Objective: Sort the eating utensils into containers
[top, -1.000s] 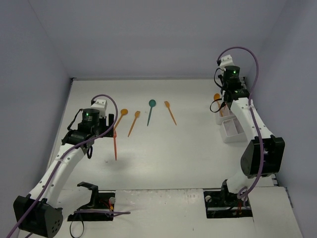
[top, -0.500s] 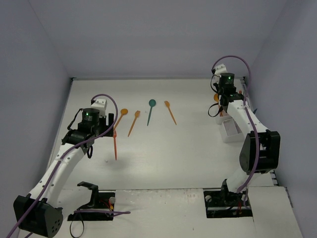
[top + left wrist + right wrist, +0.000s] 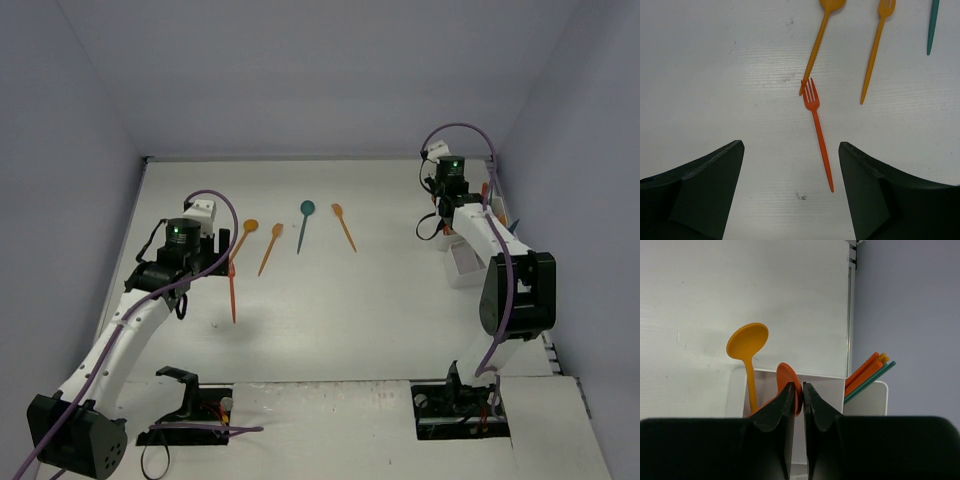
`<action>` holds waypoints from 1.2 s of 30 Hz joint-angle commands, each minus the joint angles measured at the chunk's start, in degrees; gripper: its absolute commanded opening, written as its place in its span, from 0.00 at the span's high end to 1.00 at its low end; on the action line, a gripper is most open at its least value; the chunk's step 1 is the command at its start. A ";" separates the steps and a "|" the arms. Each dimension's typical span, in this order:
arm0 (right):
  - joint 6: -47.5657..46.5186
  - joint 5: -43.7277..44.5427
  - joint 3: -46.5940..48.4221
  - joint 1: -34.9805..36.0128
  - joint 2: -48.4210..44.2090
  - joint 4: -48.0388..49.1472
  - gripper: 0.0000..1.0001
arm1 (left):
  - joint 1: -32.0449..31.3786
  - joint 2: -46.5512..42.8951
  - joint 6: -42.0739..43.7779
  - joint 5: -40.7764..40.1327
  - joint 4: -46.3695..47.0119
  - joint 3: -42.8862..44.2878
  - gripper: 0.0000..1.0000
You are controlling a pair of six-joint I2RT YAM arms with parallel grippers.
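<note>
Several utensils lie on the table: a red-orange fork point(image 3: 817, 130) point(image 3: 232, 295), an orange spoon point(image 3: 819, 45), an orange fork point(image 3: 875, 50), a teal spoon point(image 3: 303, 225) and another orange utensil point(image 3: 344, 227). My left gripper point(image 3: 791, 190) point(image 3: 212, 265) hangs open above the red-orange fork's handle end. At the right stands the white containers organizer point(image 3: 468, 262) point(image 3: 867, 400). My right gripper point(image 3: 801, 385) point(image 3: 450, 205) is over it, its jaws pinched on the bowl of a red-orange spoon point(image 3: 786, 372) with only a sliver of gap.
A yellow-orange spoon point(image 3: 747, 340) stands in the same compartment. A bundle of orange and teal handles point(image 3: 867, 375) leans out of the neighbouring one. The side wall rises just right of the organizer.
The right arm has come down over the organizer's far end with the spoon. The left arm has not moved.
</note>
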 commanded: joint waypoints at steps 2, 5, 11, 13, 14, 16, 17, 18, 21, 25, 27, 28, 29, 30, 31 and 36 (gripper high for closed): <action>1.25 -0.58 -0.06 -0.54 0.66 2.49 0.85 | 0.09 -0.72 0.86 -1.19 2.97 0.72 0.26; 1.51 -0.51 0.08 -0.72 1.36 2.49 0.79 | 0.09 -0.63 0.86 -1.20 2.97 0.73 0.26; 2.26 -0.80 0.73 -1.17 1.40 2.40 0.77 | 0.09 -0.81 0.87 -1.29 2.97 0.64 0.26; 2.64 -0.87 1.02 -1.00 -0.09 2.40 0.76 | 0.09 -0.76 0.86 -1.24 2.97 0.72 0.26; 2.83 -0.75 1.21 -0.88 -1.32 2.37 0.75 | 0.09 -0.71 0.75 -1.14 2.98 0.71 0.26; 3.74 -0.15 1.87 -0.62 -3.72 2.07 0.70 | 0.09 -0.51 0.39 -0.52 3.13 0.63 0.26; 4.66 0.33 2.24 -0.54 -5.30 1.94 0.66 | 0.09 -0.22 0.12 -0.14 3.26 0.65 0.26; 5.68 0.22 2.54 -0.42 -7.03 1.76 0.61 | 0.09 0.26 -0.18 0.57 3.44 0.76 0.26; 9.09 -0.88 2.61 -0.20 -11.84 0.81 0.49 | 0.09 2.95 -0.37 2.85 3.13 2.60 0.26; 16.28 -5.03 0.36 0.30 -19.22 -0.65 0.43 | 0.18 10.25 -0.35 2.96 1.91 8.18 0.27; 17.80 -6.76 -1.52 0.71 -22.64 -0.94 0.42 | 0.18 14.84 -0.21 3.72 1.48 10.55 0.31; 19.30 -7.81 -2.98 0.95 -24.96 -1.27 0.42 | 0.11 18.55 -0.19 4.52 0.96 13.03 0.34; 20.63 -9.15 -4.03 1.11 -26.76 -1.69 0.42 | 0.12 21.85 0.01 4.85 0.58 15.49 0.37; 21.74 -10.49 -4.87 1.22 -28.29 -2.11 0.41 | 0.15 24.84 0.27 4.97 0.31 17.67 0.39; 22.83 -11.93 -5.59 1.33 -29.65 -2.51 0.41 | 0.20 27.51 0.61 5.04 0.02 20.06 0.42; 26.17 -18.22 -8.95 2.04 -36.60 -4.65 0.38 | 0.82 43.18 3.19 6.42 -3.38 31.98 0.54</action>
